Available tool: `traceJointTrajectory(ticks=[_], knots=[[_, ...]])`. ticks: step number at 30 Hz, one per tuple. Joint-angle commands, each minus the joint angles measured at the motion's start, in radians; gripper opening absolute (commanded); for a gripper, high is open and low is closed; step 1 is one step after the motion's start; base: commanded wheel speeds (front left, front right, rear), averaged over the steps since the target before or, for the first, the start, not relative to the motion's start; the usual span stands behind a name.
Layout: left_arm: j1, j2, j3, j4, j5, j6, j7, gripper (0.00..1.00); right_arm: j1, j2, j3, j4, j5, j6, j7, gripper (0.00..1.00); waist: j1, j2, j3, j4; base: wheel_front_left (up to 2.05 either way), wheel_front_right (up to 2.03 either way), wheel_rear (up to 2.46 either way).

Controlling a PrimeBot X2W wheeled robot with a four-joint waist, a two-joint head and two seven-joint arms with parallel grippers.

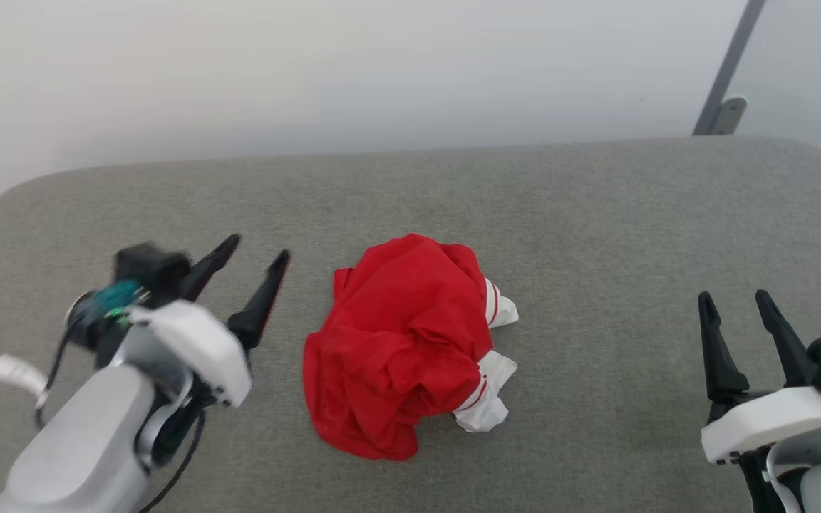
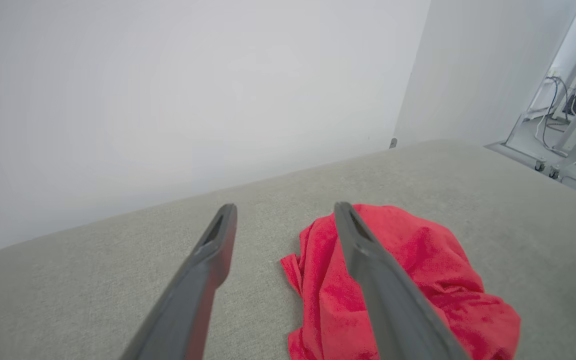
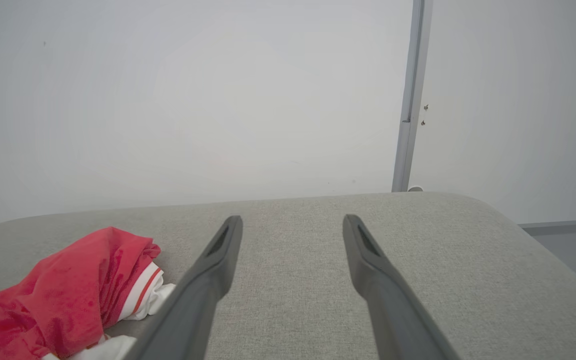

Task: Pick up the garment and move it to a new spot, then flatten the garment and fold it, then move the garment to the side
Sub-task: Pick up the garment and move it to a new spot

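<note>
- Your left gripper has its two dark fingers spread apart with nothing between them. You see it at the lower left of the head view, slightly blurred, fingertips pointing up and to the right.
- Look at your left wrist view: the left gripper hangs above the grey padded surface, and its right-hand finger crosses in front of the garment. You cannot tell from that view whether the finger touches the cloth; the head view shows a gap between them.
- Your right gripper is also spread wide and holds nothing. It sits at the lower right of the head view, fingers pointing up, well apart from the garment.
- Your right wrist view shows the right gripper over bare grey fabric, with the garment off to its lower left.
- You find the garment lying as a crumpled red heap near the middle of the grey padded surface, between your two grippers and closer to the left one.
- You can see two white sleeve ends with red stripes poking out on the heap's right side.
- You cannot make out any lettering or number in the folds.
</note>
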Motion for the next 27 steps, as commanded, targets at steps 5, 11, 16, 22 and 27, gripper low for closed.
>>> traceJointTrajectory(ticks=[5,11,16,22,27], knots=[[0.115,0.044,0.068,-0.057,-0.029,0.054,-0.109,1.0,0.024,0.005,-0.013,-0.014,-0.007,0.0,0.007,1.0,0.0,0.0,-0.02,0.031,0.0,0.0,0.0],[0.241,0.083,0.145,-0.123,-0.053,0.11,-0.172,1.0,0.038,0.007,-0.022,-0.02,-0.011,0.0,0.013,1.0,0.0,0.0,-0.03,0.055,0.0,0.0,0.0],[0.356,0.086,0.22,-0.192,-0.051,0.153,-0.189,1.0,0.059,0.004,-0.039,-0.016,-0.01,0.0,-0.004,1.0,0.0,0.0,-0.036,0.072,0.0,0.0,0.0],[0.484,0.049,0.342,-0.252,-0.029,0.147,-0.191,1.0,0.076,0.006,-0.051,0.001,-0.005,0.0,-0.021,1.0,0.0,0.0,-0.038,0.082,0.0,0.0,0.0],[0.566,0.001,0.43,-0.266,-0.012,0.11,-0.191,1.0,0.088,0.017,-0.059,0.007,-0.011,0.0,-0.031,1.0,0.0,0.0,-0.04,0.086,0.0,0.0,0.0]])
